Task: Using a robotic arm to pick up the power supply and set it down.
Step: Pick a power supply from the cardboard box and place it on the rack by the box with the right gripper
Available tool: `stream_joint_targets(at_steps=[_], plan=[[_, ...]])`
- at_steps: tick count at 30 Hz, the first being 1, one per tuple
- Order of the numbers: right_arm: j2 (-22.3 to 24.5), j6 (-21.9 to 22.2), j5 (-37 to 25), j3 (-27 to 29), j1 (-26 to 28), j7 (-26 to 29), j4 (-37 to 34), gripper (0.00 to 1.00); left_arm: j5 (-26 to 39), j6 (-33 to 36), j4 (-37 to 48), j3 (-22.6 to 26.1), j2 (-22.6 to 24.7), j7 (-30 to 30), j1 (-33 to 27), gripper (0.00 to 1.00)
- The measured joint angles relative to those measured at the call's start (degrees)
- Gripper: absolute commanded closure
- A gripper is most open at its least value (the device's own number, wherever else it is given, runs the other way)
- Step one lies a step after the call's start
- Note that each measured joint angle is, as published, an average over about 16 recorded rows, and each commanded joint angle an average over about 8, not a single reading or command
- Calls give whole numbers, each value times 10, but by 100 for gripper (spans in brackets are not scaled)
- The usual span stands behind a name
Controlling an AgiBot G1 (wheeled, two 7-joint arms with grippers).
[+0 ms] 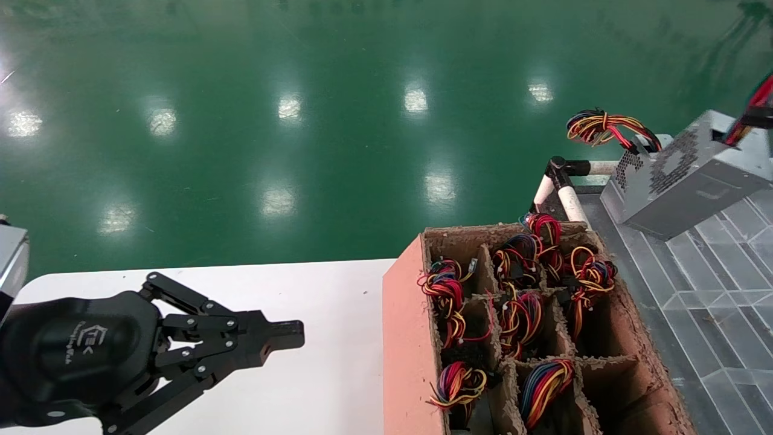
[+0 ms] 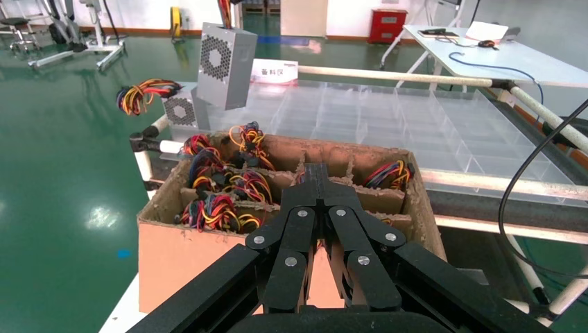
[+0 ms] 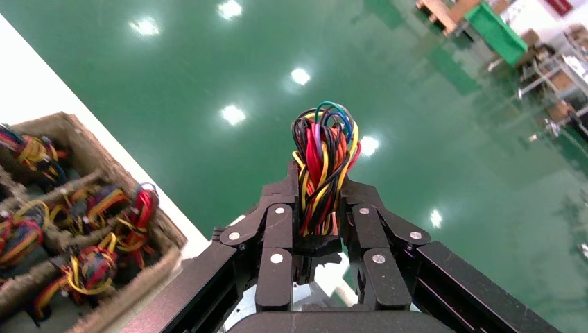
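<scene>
The power supply (image 1: 688,175), a grey metal box with a perforated fan grille, hangs tilted over the clear compartment tray (image 1: 724,272) at the far right. In the left wrist view it (image 2: 225,66) shows raised behind the cardboard box. Its red, yellow and black wire bundle (image 3: 322,159) is clamped in my right gripper (image 3: 322,177), which is shut on it; in the head view only the gripper's edge (image 1: 758,118) shows at the frame's right border. My left gripper (image 1: 290,334) is shut and empty, high over the white table, left of the cardboard box.
A divided cardboard box (image 1: 410,338) holding several wire bundles stands between the white table (image 1: 338,314) and the tray. A twin grey box (image 1: 628,164) with its own wire loop (image 1: 604,128) sits at the tray's far corner by a white pipe frame (image 1: 570,202).
</scene>
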Motion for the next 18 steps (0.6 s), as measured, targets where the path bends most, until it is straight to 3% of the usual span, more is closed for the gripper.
stream_joint_targets(at_steps=[18], plan=[[-21, -16, -54, -23, 19, -68, -149, 100, 0, 0, 0, 0, 0, 0, 0, 100]])
